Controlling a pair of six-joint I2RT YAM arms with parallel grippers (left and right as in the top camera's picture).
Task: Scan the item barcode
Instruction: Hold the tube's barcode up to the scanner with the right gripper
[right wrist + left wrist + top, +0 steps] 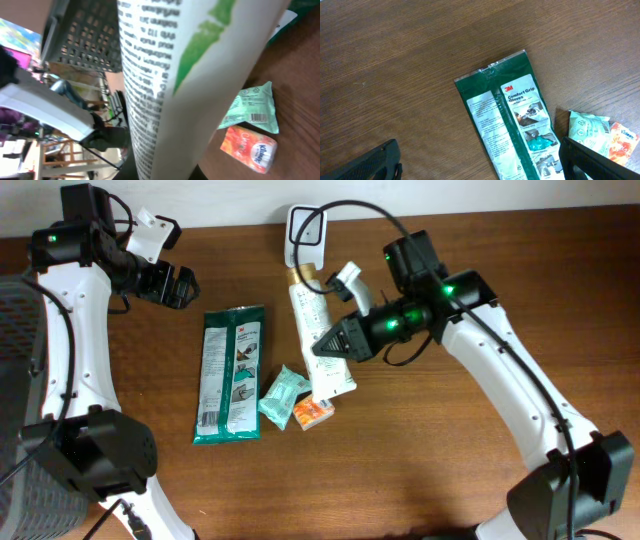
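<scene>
Tube (305, 305) is the thing to scan, and my right pincer (328, 345) is clamped on it about midway along. Both ends stick out free, so the printed side can be turned toward a reader. Its gold-capped end points at the white scanner (305, 232) near the far edge of the table (450, 465). I judge I hold it this way to bring the barcode in front of that window. From my right wrist the tube fills the view with blurred small print and a green stripe. I cannot make out the barcode there; it may sit on a face turned away. My left pincer (178, 285) hangs with jaws wide and nothing in them, off at the far left, clear of the work. The green glove packet (232, 370), teal tissue pack (283, 395) and orange tissue pack (312, 413) lie flat on the table, the 2 small packs touching. They are probably waiting their turn. The surface is dark brown wood grain. A grey mesh basket (15, 390) stands at the left side, and a pale wall runs behind.
</scene>
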